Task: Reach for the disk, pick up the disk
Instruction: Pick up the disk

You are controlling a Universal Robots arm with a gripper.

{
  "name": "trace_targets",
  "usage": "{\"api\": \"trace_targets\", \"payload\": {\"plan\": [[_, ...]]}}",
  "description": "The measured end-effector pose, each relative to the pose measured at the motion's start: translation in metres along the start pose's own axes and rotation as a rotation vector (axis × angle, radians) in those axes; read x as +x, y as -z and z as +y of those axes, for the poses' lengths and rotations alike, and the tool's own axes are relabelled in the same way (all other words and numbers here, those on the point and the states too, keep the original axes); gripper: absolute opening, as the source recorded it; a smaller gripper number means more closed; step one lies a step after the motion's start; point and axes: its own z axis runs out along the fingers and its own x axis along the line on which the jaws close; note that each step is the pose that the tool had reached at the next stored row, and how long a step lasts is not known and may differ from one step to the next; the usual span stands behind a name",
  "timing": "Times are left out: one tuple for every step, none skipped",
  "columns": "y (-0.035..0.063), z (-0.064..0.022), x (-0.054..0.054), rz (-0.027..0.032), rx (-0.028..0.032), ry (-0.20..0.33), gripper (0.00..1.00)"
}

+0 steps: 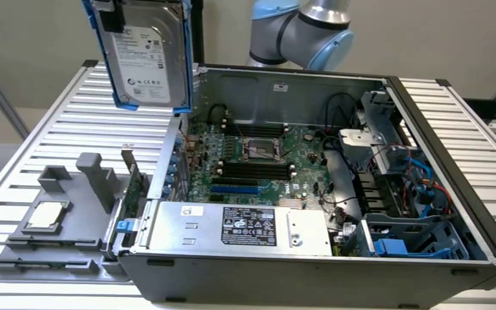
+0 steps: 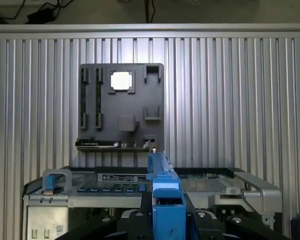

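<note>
Hanging upright above the ribbed aluminium table, just beside the open dark grey computer case, the disk, a flat silver-grey metal hard drive framed by a bright blue plastic carrier, is turning its labelled face toward the exterior view. In the wrist view the gripper is clamping the carrier's blue edge between its black fingers, the jaws standing at a middling width set by the carrier's thickness. That edge-on grip is probably why the drive is dangling vertically, clear of the case wall. The drive's white label is showing printed lines and round marks, too small to read. The black label on the large silver box inside the case is equally illegible. The small square silver chip is sitting in its grey holder tray, well apart from the disk.
</note>
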Motion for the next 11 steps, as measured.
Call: {"api": "trace_targets", "payload": {"plan": [[0.0006, -0.0045, 0.000, 0.0001, -0.0003, 0.000, 0.33], [0.0013, -0.0092, 0.000, 0.0000, -0.0005, 0.000, 0.33], [0.0018, -0.0134, 0.000, -0.0001, -0.0006, 0.000, 0.33], [0.0023, -0.0179, 0.000, 0.0000, -0.0009, 0.000, 0.33], [0.0027, -0.0224, 0.000, -0.0002, -0.0009, 0.000, 0.33], [0.0034, -0.0273, 0.000, -0.0001, -0.0012, 0.000, 0.33], [0.0039, -0.0318, 0.000, -0.0001, -0.0014, 0.000, 0.33], [0.0043, -0.0363, 0.000, -0.0003, -0.0014, 0.000, 0.33], [0.0049, -0.0408, 0.000, -0.0001, -0.0017, 0.000, 0.33], [0.0053, -0.0452, 0.000, -0.0004, -0.0017, 0.000, 0.33], [0.0057, -0.0497, 0.001, -0.0003, -0.0020, 0.000, 0.33]]}}
